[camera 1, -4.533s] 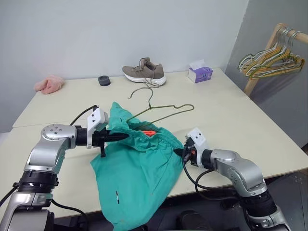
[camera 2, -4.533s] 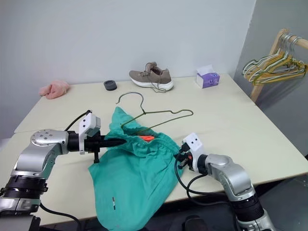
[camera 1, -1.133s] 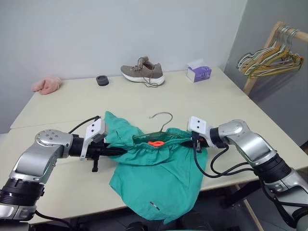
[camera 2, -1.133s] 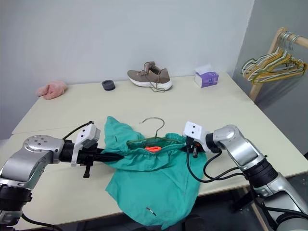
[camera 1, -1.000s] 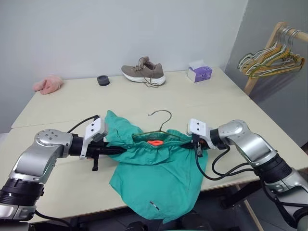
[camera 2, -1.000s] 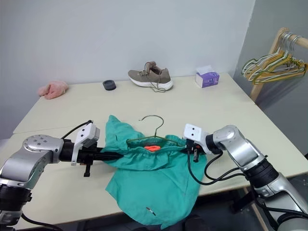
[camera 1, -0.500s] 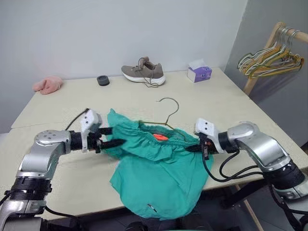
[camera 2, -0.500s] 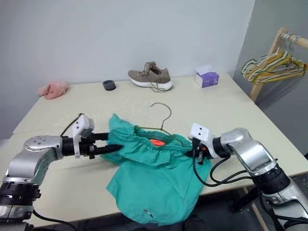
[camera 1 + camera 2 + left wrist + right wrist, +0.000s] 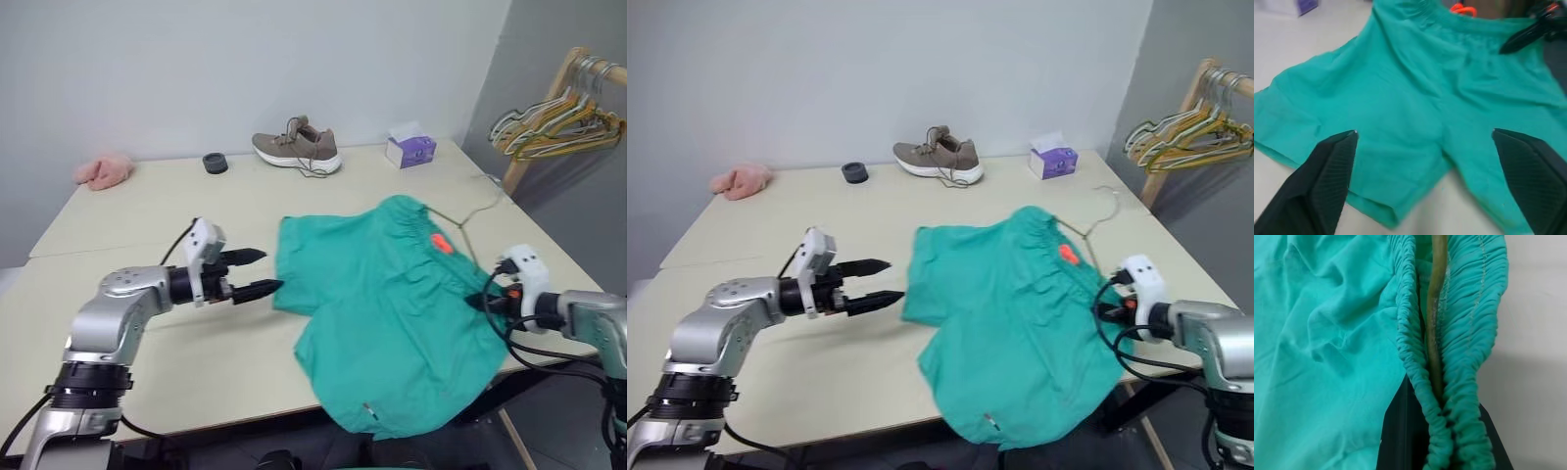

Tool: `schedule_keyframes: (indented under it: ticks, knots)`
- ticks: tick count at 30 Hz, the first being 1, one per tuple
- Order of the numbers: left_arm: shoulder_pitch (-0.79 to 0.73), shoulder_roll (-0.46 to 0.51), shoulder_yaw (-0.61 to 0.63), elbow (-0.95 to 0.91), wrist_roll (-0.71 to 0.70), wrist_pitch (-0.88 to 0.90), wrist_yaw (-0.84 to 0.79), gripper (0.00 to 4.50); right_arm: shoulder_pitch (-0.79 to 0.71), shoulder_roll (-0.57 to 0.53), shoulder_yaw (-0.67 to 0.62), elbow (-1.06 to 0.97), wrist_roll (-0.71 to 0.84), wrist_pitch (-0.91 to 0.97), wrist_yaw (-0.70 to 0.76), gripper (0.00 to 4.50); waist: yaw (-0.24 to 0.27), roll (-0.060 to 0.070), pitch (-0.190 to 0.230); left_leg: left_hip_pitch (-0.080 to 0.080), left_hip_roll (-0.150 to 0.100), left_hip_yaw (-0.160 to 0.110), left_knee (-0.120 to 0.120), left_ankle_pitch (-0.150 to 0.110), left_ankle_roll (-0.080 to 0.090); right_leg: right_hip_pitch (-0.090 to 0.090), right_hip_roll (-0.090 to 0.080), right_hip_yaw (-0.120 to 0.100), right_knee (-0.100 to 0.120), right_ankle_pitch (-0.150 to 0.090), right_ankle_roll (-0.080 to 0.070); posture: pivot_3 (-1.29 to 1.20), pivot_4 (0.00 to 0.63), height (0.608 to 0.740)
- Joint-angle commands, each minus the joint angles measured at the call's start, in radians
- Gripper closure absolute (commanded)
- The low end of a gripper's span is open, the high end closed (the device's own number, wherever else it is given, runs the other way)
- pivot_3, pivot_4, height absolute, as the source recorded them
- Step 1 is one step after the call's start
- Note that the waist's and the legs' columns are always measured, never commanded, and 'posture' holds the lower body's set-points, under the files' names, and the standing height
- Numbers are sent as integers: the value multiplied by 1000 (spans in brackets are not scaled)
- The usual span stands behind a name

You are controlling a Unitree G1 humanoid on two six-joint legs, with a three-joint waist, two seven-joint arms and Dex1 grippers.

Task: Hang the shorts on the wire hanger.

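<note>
My left fingers (image 9: 257, 273) stood wide apart and empty, just beside the leg hem of the shorts (image 9: 392, 304), which lay spread on the desk (image 9: 147, 206). My right fingers (image 9: 1104, 311) pinched waistband and wire hanger (image 9: 1435, 318) together. I judged the grip should keep both, lest the wire slip free.

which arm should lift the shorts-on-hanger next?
Right. The right gripper is shut on the teal-green shorts' waistband and thin olive wire hanger; the left gripper is open, clear of the fabric.
</note>
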Motion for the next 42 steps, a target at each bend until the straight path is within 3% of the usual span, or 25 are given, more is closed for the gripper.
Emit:
schedule_keyframes:
  ticks: [1, 8, 14, 22, 28, 35, 42]
  knots:
    - [-89, -86, -71, -90, -33, 50, 33, 21, 71, -21, -197, -34, -12, 56, -70, 4500, -5, 2, -1, 0, 0, 0, 0, 0, 0, 1, 1, 0, 0, 0, 0, -348, 0, 740]
    - [-209, -262, -147, -108, 17, 30, 154, 21, 130, -45, -447, 5, -72, 102, -196, 4500, -82, 7, -5, 3, -1, 5, 0, 0, 0, 2, 3, 2, 0, 0, 3, -397, 0, 740]
    - [-308, -374, -211, -96, 112, -29, 263, 21, 82, -141, -493, 96, -129, 15, -277, 4500, -139, 10, -6, 2, -1, 7, -2, 0, 0, 3, 6, 4, -1, -3, 6, -411, 0, 740]
    - [-373, -422, -254, -69, 162, -79, 278, 21, -190, -297, -391, 402, -160, -140, -349, 4500, -195, 11, -7, 5, -2, 10, -3, -3, 5, 9, 6, 6, -6, -6, 8, -397, 0, 740]
    - [-423, -443, -227, -60, 149, -77, 283, 21, -396, -356, -320, 667, -150, -143, -367, 4500, -201, 12, -6, 5, -3, 10, -2, -3, 5, 10, 5, 6, -7, -6, 8, -390, 0, 740]
    - [-463, -438, -229, -57, 152, -51, 293, 21, -522, -406, -184, 876, -147, -129, -323, 4500, -201, 14, -6, 7, -5, 9, -2, -4, 5, 17, 2, 3, -13, -7, 10, -375, 0, 740]
    - [-461, -435, -244, -85, 142, -35, 273, 21, -567, -410, -147, 927, -134, -118, -310, 4500, -195, 14, -6, 7, -7, 7, -2, -4, 5, 19, 0, 3, -17, -5, 13, -371, 0, 740]
